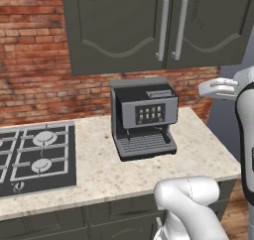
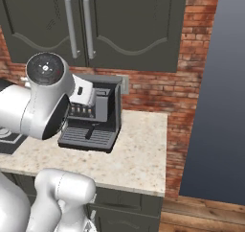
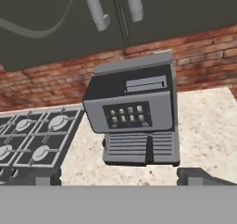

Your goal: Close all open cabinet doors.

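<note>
Two dark grey-green arched cabinet doors [image 1: 168, 26] with silver bar handles sit flush above the speckled stone counter's [image 1: 208, 150] back edge, over a grey coffee machine [image 1: 144, 117]. Can't tell gripper's state.

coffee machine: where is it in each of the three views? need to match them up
Left base view: coffee machine sits centre on the counter, right of the cooktop.
Right base view: left of centre, partly behind the arm.
Hand view: centre, front facing the camera.
Shared landmark: the two silver cabinet door handles directly above the machine, seen in all three views.
</note>
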